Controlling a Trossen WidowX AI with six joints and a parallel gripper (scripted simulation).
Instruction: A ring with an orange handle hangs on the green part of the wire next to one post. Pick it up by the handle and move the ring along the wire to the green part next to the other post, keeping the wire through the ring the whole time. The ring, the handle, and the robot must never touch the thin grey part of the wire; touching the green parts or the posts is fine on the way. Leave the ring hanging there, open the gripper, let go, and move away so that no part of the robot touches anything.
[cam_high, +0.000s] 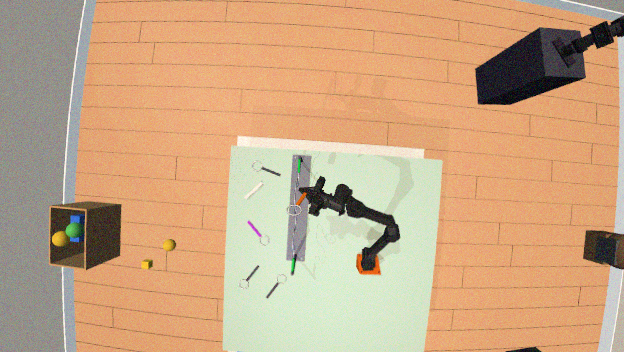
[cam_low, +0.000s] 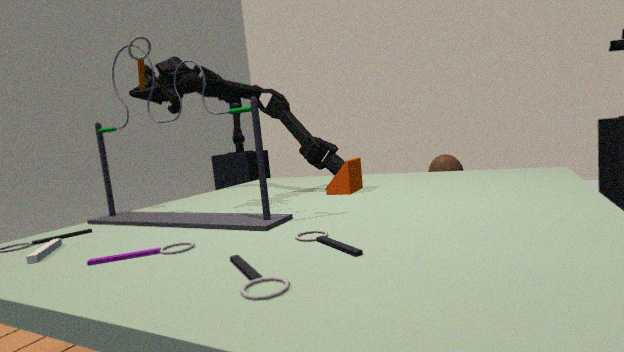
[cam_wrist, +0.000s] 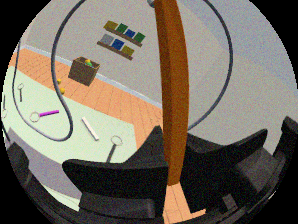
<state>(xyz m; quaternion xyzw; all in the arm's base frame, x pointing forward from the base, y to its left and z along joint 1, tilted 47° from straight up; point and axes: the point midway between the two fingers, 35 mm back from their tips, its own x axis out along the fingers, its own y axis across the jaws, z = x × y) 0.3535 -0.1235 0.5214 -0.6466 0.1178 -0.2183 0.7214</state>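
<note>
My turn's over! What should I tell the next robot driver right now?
Gripper: shut on the orange handle.
Ring: up by the wire's thin grey part, between the green ends.
Done: handle picked up.
Left: reach the other green part without touching grey, hang the ring, let go, move away.
Can't tell: whether ring and wire touch.

A robotics lab or similar workspace, with a table-mounted arm (cam_high: 372, 214) (cam_low: 295, 125) and wire-loop rig (cam_high: 299, 250) (cam_low: 190, 220).
</note>
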